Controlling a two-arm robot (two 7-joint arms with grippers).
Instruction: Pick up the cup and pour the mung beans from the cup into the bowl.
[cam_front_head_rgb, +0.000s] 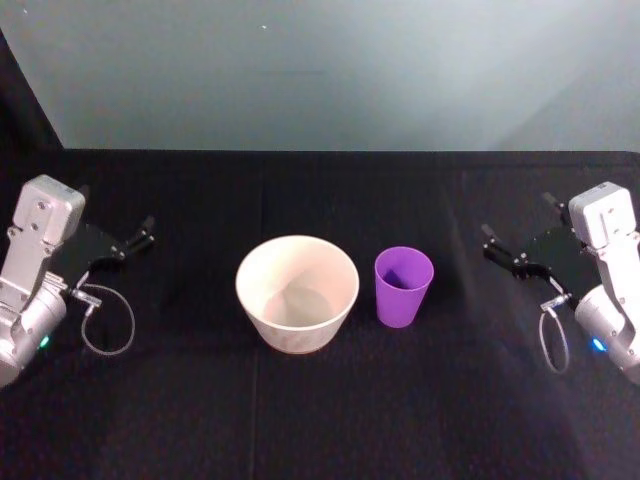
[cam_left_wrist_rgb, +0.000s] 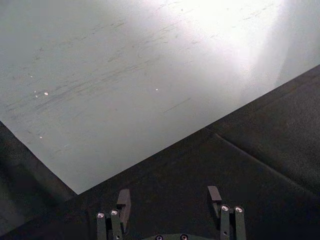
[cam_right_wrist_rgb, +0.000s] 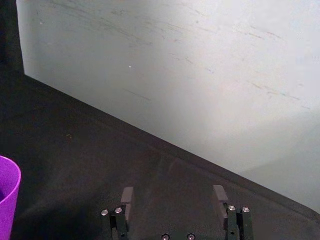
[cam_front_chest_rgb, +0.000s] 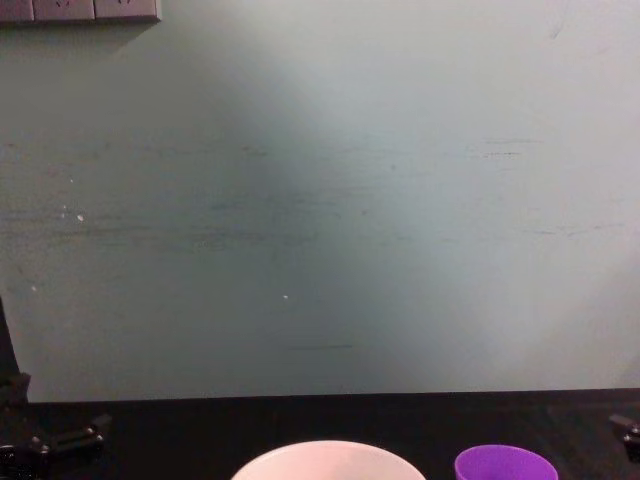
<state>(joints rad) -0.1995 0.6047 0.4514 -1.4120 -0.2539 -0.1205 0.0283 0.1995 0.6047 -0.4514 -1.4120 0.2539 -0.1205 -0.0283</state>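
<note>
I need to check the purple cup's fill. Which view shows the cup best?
The head view: the cup stands whole and upright beside the bowl, its opening visible. The chest view catches its rim; the right wrist view, a sliver of its side.

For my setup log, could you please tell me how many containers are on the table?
2: the bowl at the centre, and the cup beside it on the robot's right, not touching.

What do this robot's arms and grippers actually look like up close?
The left arm and right arm are silver-grey with boxy wrist housings; a small light glows greenish on the left, blue on the right. A thin grey cable loop hangs by each wrist. The left gripper and right gripper are matte black, with two slim fingers and small silver screws.
</note>
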